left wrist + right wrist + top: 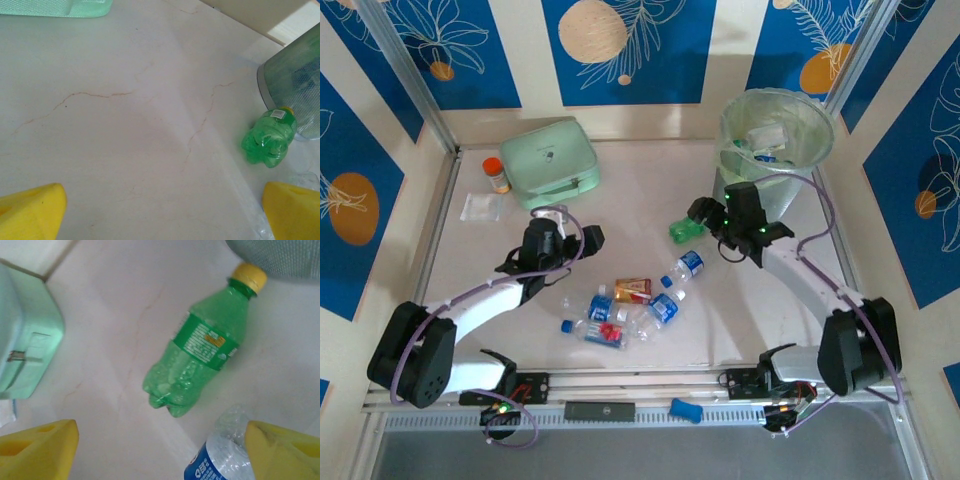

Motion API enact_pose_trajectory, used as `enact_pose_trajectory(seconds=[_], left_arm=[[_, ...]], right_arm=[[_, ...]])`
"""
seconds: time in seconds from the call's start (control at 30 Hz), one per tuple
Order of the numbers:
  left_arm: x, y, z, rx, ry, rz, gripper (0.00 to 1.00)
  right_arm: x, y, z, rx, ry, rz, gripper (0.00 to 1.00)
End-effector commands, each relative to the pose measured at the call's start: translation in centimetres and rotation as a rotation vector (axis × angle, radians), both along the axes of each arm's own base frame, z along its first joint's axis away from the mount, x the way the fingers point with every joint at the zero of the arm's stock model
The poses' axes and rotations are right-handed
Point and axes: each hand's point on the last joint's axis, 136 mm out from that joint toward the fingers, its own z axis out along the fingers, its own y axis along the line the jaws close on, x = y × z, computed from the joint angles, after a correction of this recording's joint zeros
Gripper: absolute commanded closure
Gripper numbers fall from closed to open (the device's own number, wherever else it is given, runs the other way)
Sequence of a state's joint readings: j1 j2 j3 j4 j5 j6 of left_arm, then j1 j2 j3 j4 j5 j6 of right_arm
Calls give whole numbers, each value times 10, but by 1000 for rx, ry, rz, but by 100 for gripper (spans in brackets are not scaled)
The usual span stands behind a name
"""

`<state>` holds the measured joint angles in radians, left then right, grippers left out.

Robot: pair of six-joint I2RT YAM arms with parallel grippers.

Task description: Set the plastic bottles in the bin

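Observation:
A green bottle [685,230] with a yellow cap lies on the table just left of the bin [775,135], which holds several bottles. My right gripper [703,214] hovers over it, open; in the right wrist view the green bottle [200,357] lies ahead of the gripper [160,455], with nothing between the yellow fingers [37,450]. A blue-labelled clear bottle [220,460] lies by the right finger. Several clear bottles [620,315] are clustered at the centre front. My left gripper [570,232] stands open over bare table [160,215]; from there the green bottle [267,137] lies against the bin [295,85].
A mint-green zip case [552,162] sits at the back left with an orange-capped jar [497,175] and a small clear bag [480,207] beside it. A small red and yellow pack [633,289] lies among the bottles. A blue object [686,410] rests on the front rail.

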<state>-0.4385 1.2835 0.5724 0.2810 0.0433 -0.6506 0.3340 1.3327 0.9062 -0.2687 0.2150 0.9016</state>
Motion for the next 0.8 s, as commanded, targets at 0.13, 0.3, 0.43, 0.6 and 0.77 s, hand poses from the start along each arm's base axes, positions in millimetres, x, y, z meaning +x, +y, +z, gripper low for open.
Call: enact_pose_trajectory(seconds=[0.13, 0.3, 0.43, 0.6, 0.77], left_arm=[[1, 10, 2, -17, -21, 30, 0], [-3, 17, 3, 11, -28, 35, 0], [-7, 24, 2, 28, -32, 49, 0], [-12, 30, 0, 43, -31, 56, 0], [-14, 33, -1, 45, -31, 65, 0]], right_arm=[[32, 8, -35, -22, 61, -91, 10], [53, 10, -51, -45, 74, -113, 9], [64, 8, -72, -72, 109, -148, 9], [78, 14, -92, -65, 144, -161, 9], [94, 22, -99, -66, 153, -162, 9]])
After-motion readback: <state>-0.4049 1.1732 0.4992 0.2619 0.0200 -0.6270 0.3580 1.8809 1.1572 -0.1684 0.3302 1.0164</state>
